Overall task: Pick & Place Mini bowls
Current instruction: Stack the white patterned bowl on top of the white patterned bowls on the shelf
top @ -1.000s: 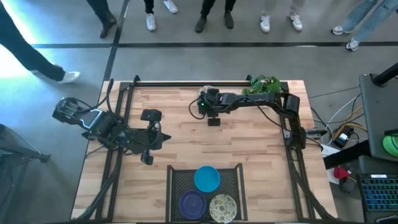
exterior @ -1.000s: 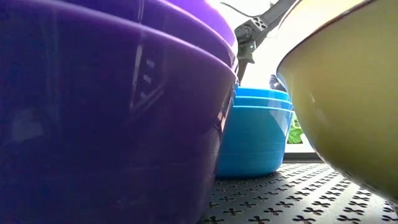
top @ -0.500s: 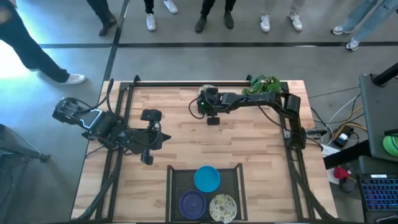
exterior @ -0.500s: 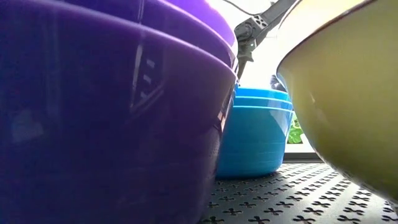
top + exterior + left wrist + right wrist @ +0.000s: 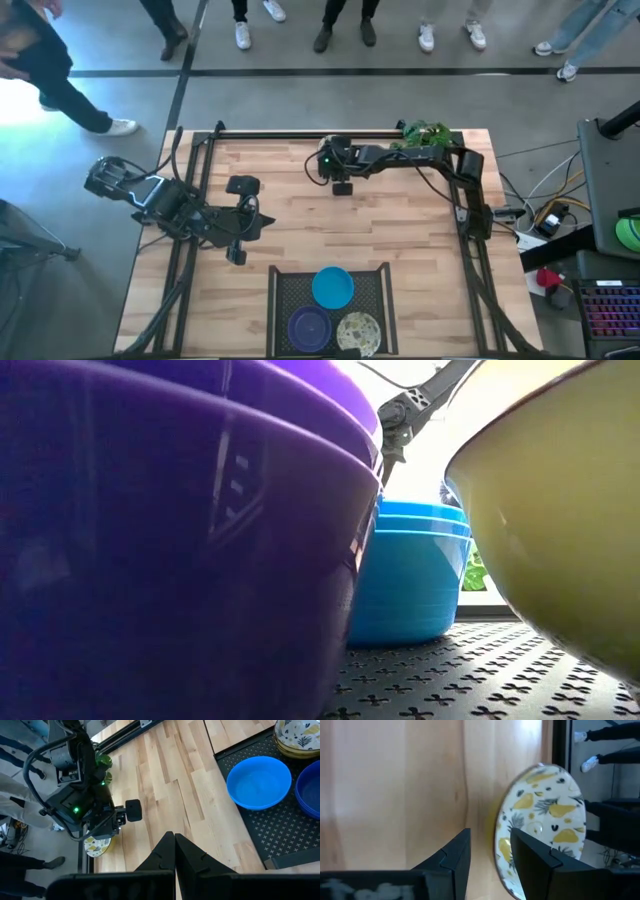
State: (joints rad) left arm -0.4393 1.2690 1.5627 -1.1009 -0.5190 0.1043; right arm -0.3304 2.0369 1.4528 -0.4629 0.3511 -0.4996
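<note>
My right gripper (image 5: 490,835) is over the far middle of the table (image 5: 400,230) and is part open at a cream mini bowl with a yellow-green leaf and fruit pattern (image 5: 542,815). The left wrist view shows this bowl (image 5: 97,845) under that gripper (image 5: 100,827); from above it is hidden. A blue bowl (image 5: 332,286), a purple bowl (image 5: 308,325) and another cream patterned bowl (image 5: 358,333) sit in the black mesh tray (image 5: 283,285) at the near edge. My left gripper (image 5: 172,842) waits shut and empty above the table's left part (image 5: 250,222). My right gripper has the cream bowl's rim between its open fingers. One finger (image 5: 535,857) lies over the patterned inside and the other stands behind the outer wall. The fingers slant down from the table's right. The bowl stands upright on the table; the finger hides its lower edge.
A leafy plant (image 5: 425,135) stands at the far right corner, close to my right arm. In the low view the tray's purple (image 5: 180,560), blue (image 5: 410,575) and cream (image 5: 550,510) bowls are stacked. People stand beyond the far edge. Bare wood lies between the tray and both grippers.
My right gripper has turned a little at the wrist and edged toward the table's far edge, still part open at the cream bowl. A person beyond the table's far left has walked on.
</note>
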